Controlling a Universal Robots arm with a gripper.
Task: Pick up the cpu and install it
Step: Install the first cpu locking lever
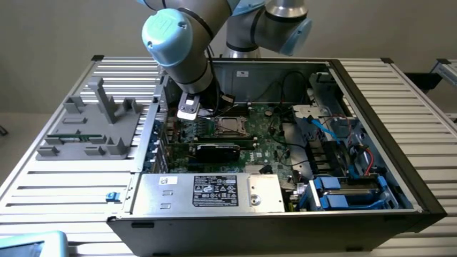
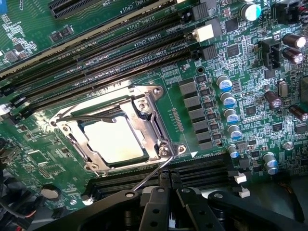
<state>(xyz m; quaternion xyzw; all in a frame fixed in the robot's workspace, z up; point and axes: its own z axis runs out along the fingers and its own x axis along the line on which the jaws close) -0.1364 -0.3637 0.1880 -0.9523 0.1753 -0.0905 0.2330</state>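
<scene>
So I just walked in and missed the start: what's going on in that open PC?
A robot arm is reaching into the open computer case, over the motherboard. The cpu already sits in its socket under the metal retention frame. The gripper hangs beside the socket, jaws shut, at the thin wire latch lever.

Arm [image 1: 187, 53] bent down, fingers [image 2: 169, 182] pressed together.

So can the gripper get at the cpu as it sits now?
Probably not directly. The cpu lies in the socket under the metal retention frame, which covers its edges. The gripper is shut beside the socket, at the thin wire lever.
</scene>
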